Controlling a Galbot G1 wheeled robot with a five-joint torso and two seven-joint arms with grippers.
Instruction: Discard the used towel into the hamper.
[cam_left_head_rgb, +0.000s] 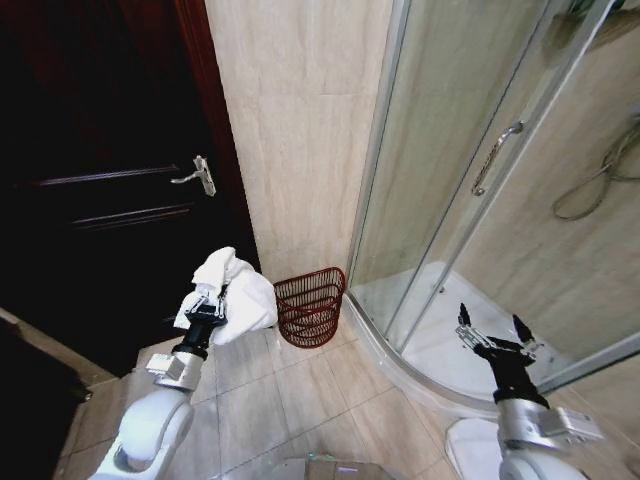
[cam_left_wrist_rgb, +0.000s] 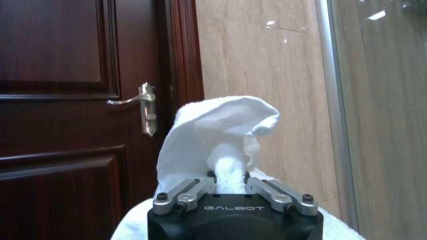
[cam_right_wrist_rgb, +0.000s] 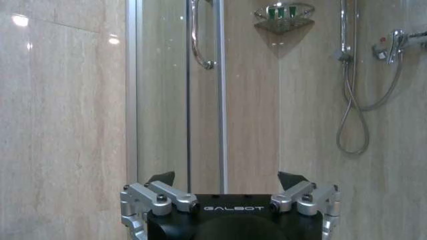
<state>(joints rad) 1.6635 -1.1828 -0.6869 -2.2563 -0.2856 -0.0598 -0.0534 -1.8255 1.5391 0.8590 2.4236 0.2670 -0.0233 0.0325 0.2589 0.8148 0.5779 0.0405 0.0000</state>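
We see the white towel (cam_left_head_rgb: 238, 297) bunched and crumpled, held up off the floor, one fold standing upright above the rest. The hamper (cam_left_head_rgb: 311, 305), a dark red-brown openwork basket, stands upright on the floor just beside it, against the wall.

Head cam high; wrist cams wall-facing.

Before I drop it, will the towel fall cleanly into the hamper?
Probably floppy: the towel bunches and droops around the left pincer. It may drape over the hamper rim. The openwork hamper looks light and might tip if snagged.
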